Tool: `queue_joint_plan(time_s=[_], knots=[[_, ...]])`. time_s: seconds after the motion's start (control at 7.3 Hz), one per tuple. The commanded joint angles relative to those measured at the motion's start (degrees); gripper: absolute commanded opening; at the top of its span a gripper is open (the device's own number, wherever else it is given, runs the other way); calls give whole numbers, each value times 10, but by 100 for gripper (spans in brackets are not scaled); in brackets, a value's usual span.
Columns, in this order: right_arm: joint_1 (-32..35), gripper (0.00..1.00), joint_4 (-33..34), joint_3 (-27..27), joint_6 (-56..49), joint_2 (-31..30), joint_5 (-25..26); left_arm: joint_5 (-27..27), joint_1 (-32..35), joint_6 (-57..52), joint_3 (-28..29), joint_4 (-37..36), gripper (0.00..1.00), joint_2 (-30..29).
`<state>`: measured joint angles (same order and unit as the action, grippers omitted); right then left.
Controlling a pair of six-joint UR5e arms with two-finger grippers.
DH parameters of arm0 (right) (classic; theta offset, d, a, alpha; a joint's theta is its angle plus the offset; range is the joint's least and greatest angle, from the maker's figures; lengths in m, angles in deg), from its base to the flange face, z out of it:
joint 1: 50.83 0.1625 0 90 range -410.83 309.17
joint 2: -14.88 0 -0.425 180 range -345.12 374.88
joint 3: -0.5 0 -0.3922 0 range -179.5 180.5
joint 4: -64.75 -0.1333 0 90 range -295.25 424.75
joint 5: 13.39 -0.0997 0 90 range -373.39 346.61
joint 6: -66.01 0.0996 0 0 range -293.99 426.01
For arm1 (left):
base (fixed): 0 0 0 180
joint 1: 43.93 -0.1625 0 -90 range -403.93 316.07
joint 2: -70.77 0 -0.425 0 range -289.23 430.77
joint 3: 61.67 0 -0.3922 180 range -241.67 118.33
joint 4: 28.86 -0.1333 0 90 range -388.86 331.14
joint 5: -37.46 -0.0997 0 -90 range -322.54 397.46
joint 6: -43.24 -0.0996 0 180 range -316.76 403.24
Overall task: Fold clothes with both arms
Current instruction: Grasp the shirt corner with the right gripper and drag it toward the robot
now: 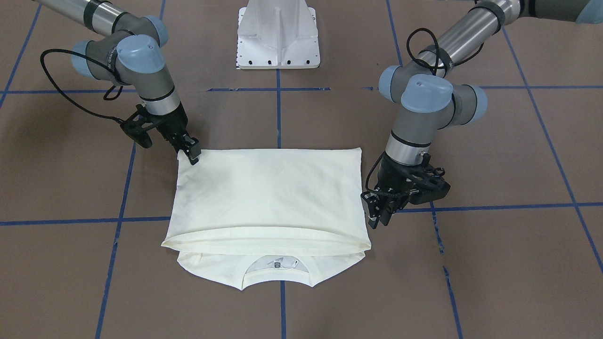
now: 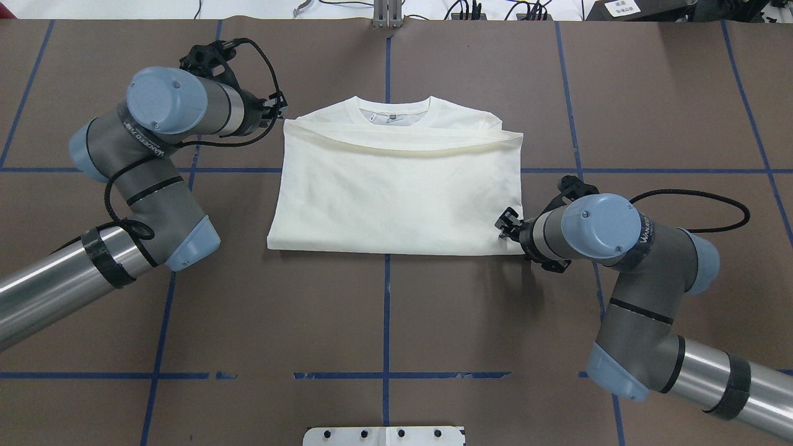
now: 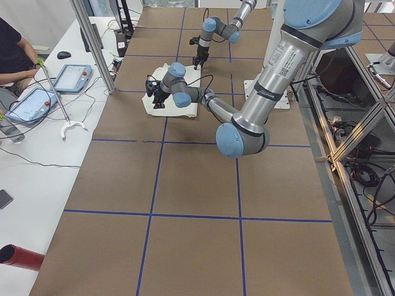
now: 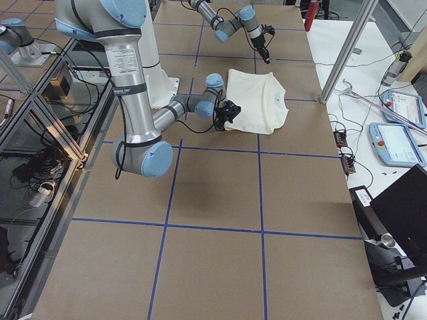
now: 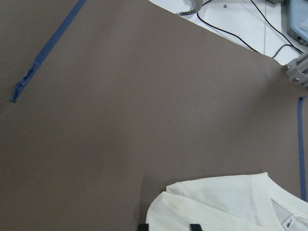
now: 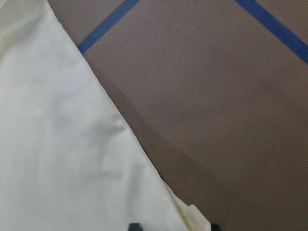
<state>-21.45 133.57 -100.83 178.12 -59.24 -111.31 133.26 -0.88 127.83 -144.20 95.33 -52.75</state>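
The cream shirt (image 2: 396, 198) lies folded on the brown table, plain side up, with its collar (image 1: 278, 268) at the edge far from the robot. My left gripper (image 2: 277, 113) hovers at the shirt's far left corner. In the left wrist view its fingertips (image 5: 194, 226) stand apart with that corner (image 5: 166, 204) between them, so it is open. My right gripper (image 2: 505, 226) is at the near right corner on the folded edge. The right wrist view shows it open, fingertips (image 6: 134, 226) spread and the cloth (image 6: 57, 144) lying between them.
The white pedestal base (image 1: 278, 35) stands behind the shirt at the robot's side. Blue tape lines (image 2: 386, 310) cross the table. In the exterior left view a seated person (image 3: 15, 55) is at a side table with tablets (image 3: 71, 77) and cables.
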Motion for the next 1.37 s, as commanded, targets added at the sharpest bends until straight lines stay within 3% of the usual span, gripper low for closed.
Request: queue_joint_plan(time_s=[0.0, 0.27, 0.55, 0.69, 0.96, 1.1, 1.23], knots=[[1, 0, 0, -8, 0, -3, -2, 1, -1, 1, 0, 0, 40, 0], [2, 0, 0, -46, -4, -25, -3, 2, -1, 2, -1, 0, 40, -1], [-57, 0, 1, -178, -3, -128, -15, 6, -2, 3, -19, 0, 40, 0], [-104, 0, 2, -218, -3, -171, -31, 9, -9, 6, -44, -1, 40, 2], [-162, 0, 3, -263, 0, -212, -136, 68, -17, 12, -116, -2, 41, 39], [-189, 0, 3, -269, 0, -221, -160, 104, -17, 37, -138, -2, 42, 44], [-213, 29, 3, -273, 1, -224, -160, 130, -18, 67, -165, -3, 43, 52]])
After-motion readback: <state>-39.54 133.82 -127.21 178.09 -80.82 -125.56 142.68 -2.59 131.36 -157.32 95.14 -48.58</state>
